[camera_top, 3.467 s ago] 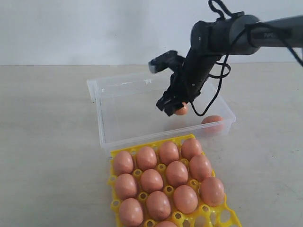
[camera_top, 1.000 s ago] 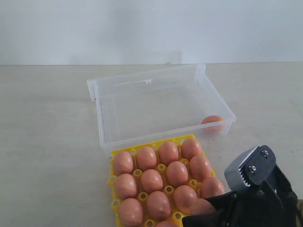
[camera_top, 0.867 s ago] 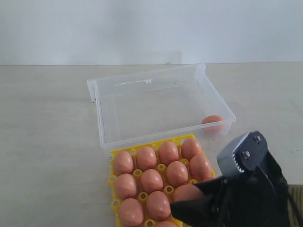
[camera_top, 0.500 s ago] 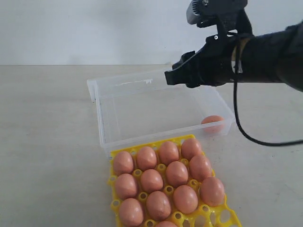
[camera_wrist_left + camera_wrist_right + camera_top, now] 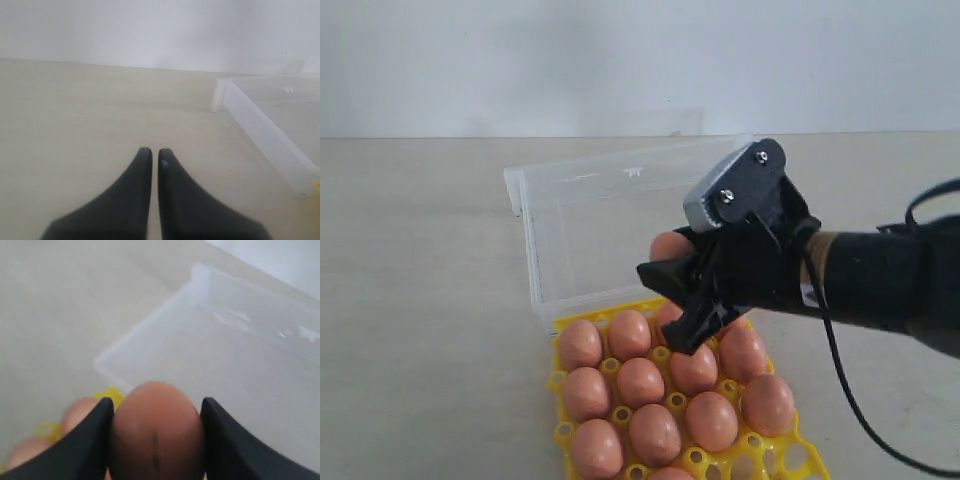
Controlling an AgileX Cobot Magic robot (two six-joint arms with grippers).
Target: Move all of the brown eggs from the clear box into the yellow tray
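1. While the right gripper (image 5: 157, 404) pinches one smooth, oval brown egg (image 5: 155, 440) between its matte black fingers, that egg hangs above the yellow tray's (image 5: 560, 432) far edge.
2. Rounded, orange-brown eggs (image 5: 640, 382) sit in the lattice tray's cups.
3. Just beyond the tray stands the see-through, low-walled clear box (image 5: 580, 215).
4. The left gripper (image 5: 151, 152), its tapered jaws pressed together, hovers over the pale tabletop (image 5: 75, 125), well apart from the tray.

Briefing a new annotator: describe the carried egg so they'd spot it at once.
Find the yellow tray beside the clear box. Over their shared edge hangs the right gripper. Its fingers clamp one brown egg, the only one in the air.
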